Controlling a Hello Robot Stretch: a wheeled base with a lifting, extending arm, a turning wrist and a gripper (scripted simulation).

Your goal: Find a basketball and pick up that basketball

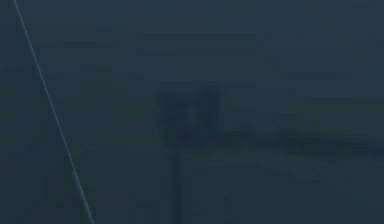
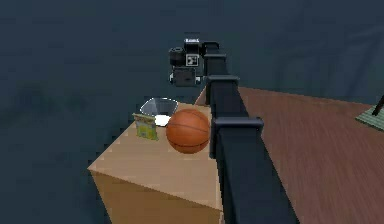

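Found the basketball (image 2: 188,131) resting on a wooden table (image 2: 125,170), toward the table's right side. Round, orange, smooth, with faint dark seams. Set close against the dark square arm (image 2: 238,150); contact not determinable.

Just left of the ball, noted a small yellow-green box (image 2: 145,125), upright. Behind it, a pale grey bowl (image 2: 157,106), partly hidden by box and ball.

Table boxy, light brown, plain-sided, cut off at the bottom edge.

Gripper (image 2: 183,65) seen beyond the bowl against dark wall. Fingers hard to make out; cannot tell whether anything is held.

Right of the arm, bare reddish-brown plank floor (image 2: 320,140). At the right edge, a pale green object (image 2: 372,117), cut off, not identifiable.

In the forward view, a dark blue-grey wall (image 1: 260,60) crossed by a thin pale slanting line (image 1: 48,105).
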